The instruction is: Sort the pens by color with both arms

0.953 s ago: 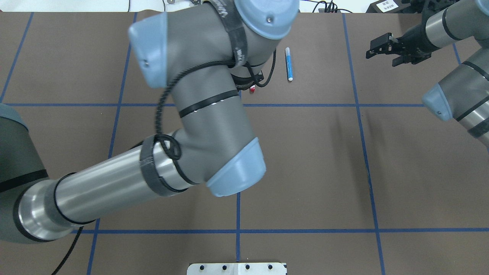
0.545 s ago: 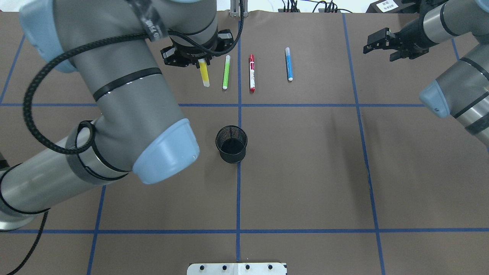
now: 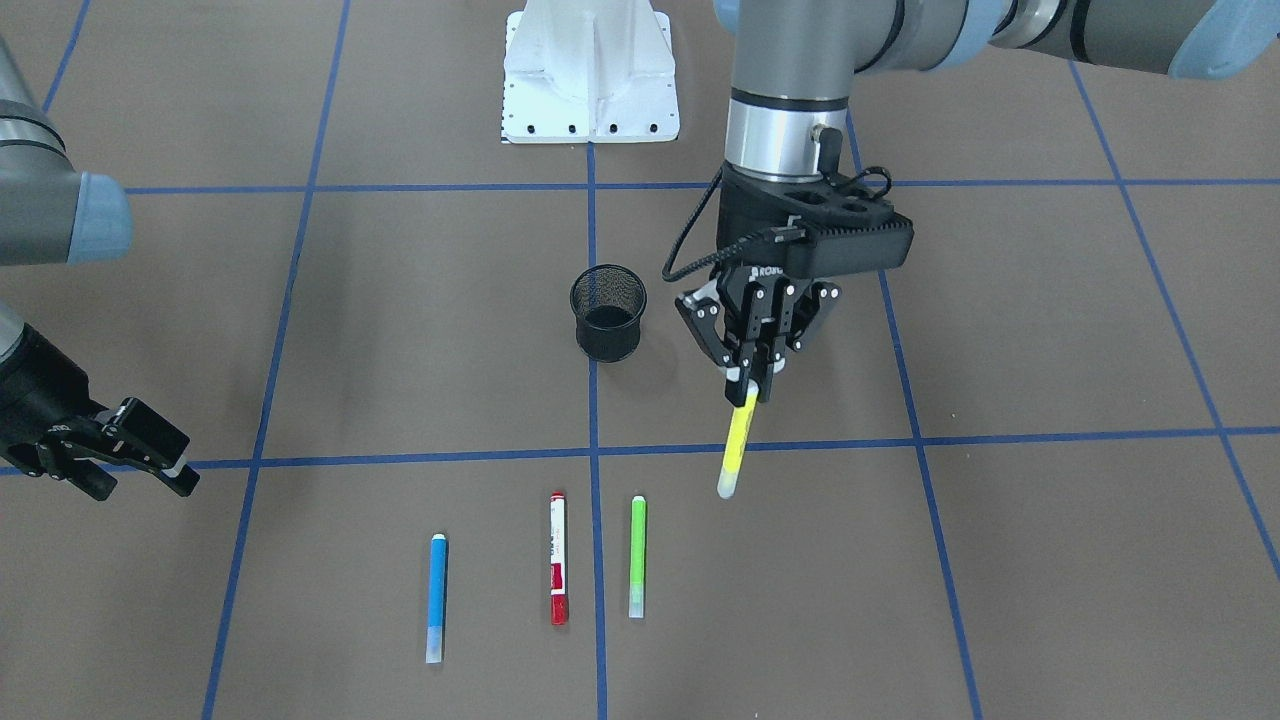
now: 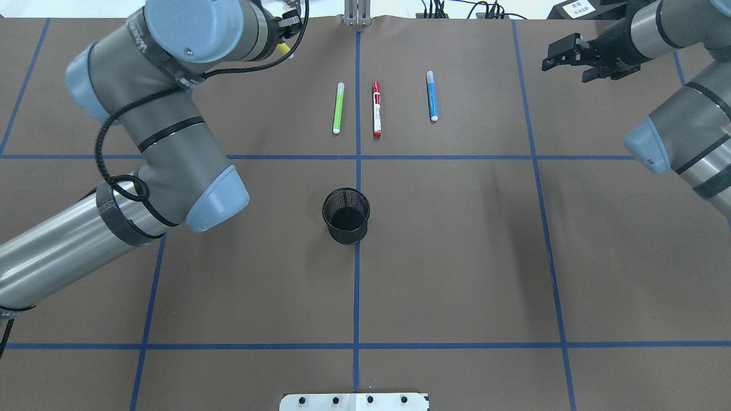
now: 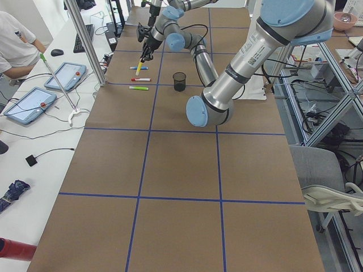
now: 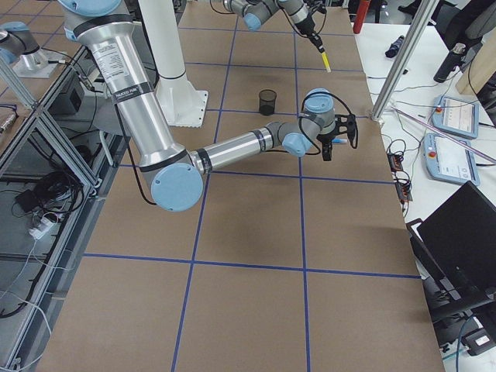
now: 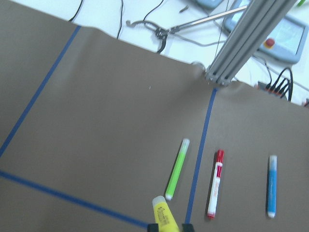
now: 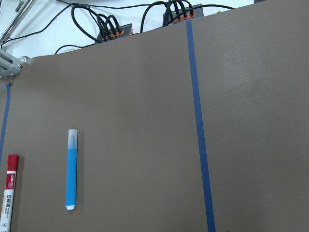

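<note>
My left gripper (image 3: 752, 385) is shut on the top of the yellow pen (image 3: 736, 445), which hangs tilted above the table, right of the row in the front-facing view. In the overhead view the left wrist hides the gripper and only a bit of the yellow pen (image 4: 284, 49) shows. The green pen (image 4: 338, 107), red pen (image 4: 376, 108) and blue pen (image 4: 432, 96) lie side by side on the table. My right gripper (image 4: 562, 65) hovers open and holds nothing, off to the right of the blue pen (image 8: 71, 169).
A black wire-mesh cup (image 4: 346, 216) stands upright at the table's middle, nearer the robot than the pens. The white pedestal base (image 3: 590, 75) sits at the near edge. Blue tape lines grid the brown table (image 4: 457, 257). A metal post (image 4: 356, 11) stands at the far edge.
The left arm swung out to the left and carried the yellow pen toward the far left. The right gripper shifted slightly toward the far edge.
</note>
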`<state>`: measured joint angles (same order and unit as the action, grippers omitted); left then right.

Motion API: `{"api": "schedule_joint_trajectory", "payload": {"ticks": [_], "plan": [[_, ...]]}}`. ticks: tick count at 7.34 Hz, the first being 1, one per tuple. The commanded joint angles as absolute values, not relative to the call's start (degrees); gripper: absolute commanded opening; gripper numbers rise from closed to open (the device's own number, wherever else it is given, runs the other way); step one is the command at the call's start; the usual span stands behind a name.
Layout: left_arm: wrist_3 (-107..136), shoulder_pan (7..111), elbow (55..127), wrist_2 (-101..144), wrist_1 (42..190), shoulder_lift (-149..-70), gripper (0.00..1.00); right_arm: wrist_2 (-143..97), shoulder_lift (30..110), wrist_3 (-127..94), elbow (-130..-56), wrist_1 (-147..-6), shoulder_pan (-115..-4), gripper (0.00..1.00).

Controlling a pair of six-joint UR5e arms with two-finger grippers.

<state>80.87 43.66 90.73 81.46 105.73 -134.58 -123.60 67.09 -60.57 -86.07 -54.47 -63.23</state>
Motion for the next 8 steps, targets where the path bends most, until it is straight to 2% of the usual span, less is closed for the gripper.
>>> {"api": "schedule_joint_trajectory", "payload": {"ticks": [1, 2, 7, 8], "plan": [[81.2, 43.4, 75.0, 70.8, 125.8, -134.0, 0.00, -122.1, 67.1, -60.7, -86.1, -54.5, -62.8, 1.00], [81.2, 40.9, 67.1, 64.9, 136.0, -134.4, 0.00, -121.5, 67.1, -60.7, -86.1, -54.4, -62.2, 1.00], [81.3, 35.2, 64.3, 59.8, 139.1, -133.6, 0.00, -120.2, 67.1, -60.7, -86.2, -54.4, -61.7, 1.00], [81.2, 35.2, 64.3, 59.8, 139.1, -133.6, 0.03, -120.2, 67.1, -60.7, -86.2, -54.4, -61.7, 1.00]]}}
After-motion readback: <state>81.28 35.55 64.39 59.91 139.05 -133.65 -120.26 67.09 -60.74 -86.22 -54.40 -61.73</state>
